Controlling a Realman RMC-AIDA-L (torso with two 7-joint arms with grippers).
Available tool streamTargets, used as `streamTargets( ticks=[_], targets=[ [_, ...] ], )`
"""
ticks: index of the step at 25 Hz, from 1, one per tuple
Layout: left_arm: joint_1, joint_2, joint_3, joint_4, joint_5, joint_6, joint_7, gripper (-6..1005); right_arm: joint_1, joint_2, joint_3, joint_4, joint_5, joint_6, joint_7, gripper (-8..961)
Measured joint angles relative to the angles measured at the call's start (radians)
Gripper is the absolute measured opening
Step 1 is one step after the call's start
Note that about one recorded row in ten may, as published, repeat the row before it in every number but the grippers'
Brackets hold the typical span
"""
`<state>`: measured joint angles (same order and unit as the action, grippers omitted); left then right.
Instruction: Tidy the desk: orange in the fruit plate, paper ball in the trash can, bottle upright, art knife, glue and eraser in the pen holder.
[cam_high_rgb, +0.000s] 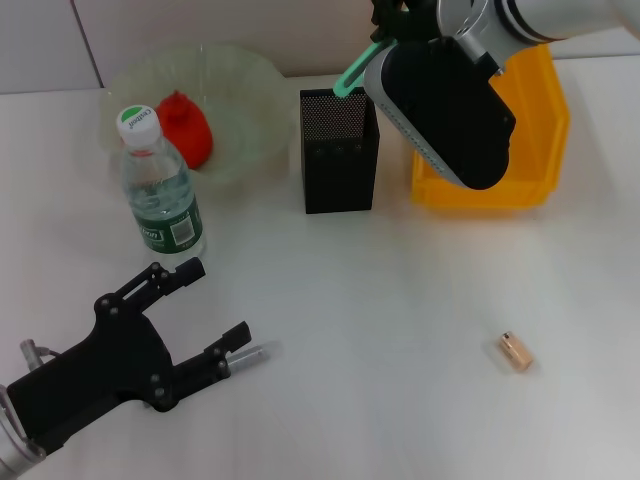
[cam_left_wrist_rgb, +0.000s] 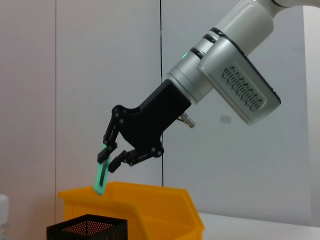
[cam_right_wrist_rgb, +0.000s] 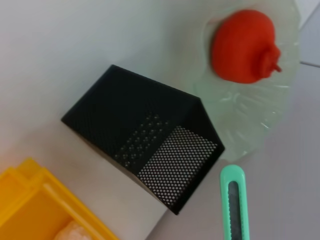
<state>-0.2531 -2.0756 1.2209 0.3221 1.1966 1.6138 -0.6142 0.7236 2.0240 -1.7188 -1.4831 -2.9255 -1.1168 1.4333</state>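
My right gripper (cam_high_rgb: 385, 35) is shut on a green art knife (cam_high_rgb: 355, 70) and holds it tilted just above the black mesh pen holder (cam_high_rgb: 340, 150). The left wrist view shows the same gripper (cam_left_wrist_rgb: 106, 157) pinching the knife (cam_left_wrist_rgb: 101, 177) above the holder (cam_left_wrist_rgb: 87, 227). The right wrist view looks down on the knife tip (cam_right_wrist_rgb: 234, 200) beside the holder's open mouth (cam_right_wrist_rgb: 175, 160). An orange lies in the pale green plate (cam_high_rgb: 250, 70). A water bottle (cam_high_rgb: 160, 185) stands upright. My left gripper (cam_high_rgb: 215, 305) is open and empty near the table's front left.
A yellow bin (cam_high_rgb: 500, 130) stands right of the pen holder, with something pale in it (cam_right_wrist_rgb: 70, 232). A small tan object (cam_high_rgb: 515, 352) lies alone on the white table at the front right.
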Motion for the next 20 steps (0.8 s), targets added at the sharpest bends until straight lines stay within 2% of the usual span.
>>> streamTargets(
  ticks=[20],
  targets=[
    [-0.003,-0.001,-0.004,0.0,-0.002,-0.004,0.0,815,0.137,0.0,-0.016,0.227,0.0,0.037,-0.029,219]
  ],
)
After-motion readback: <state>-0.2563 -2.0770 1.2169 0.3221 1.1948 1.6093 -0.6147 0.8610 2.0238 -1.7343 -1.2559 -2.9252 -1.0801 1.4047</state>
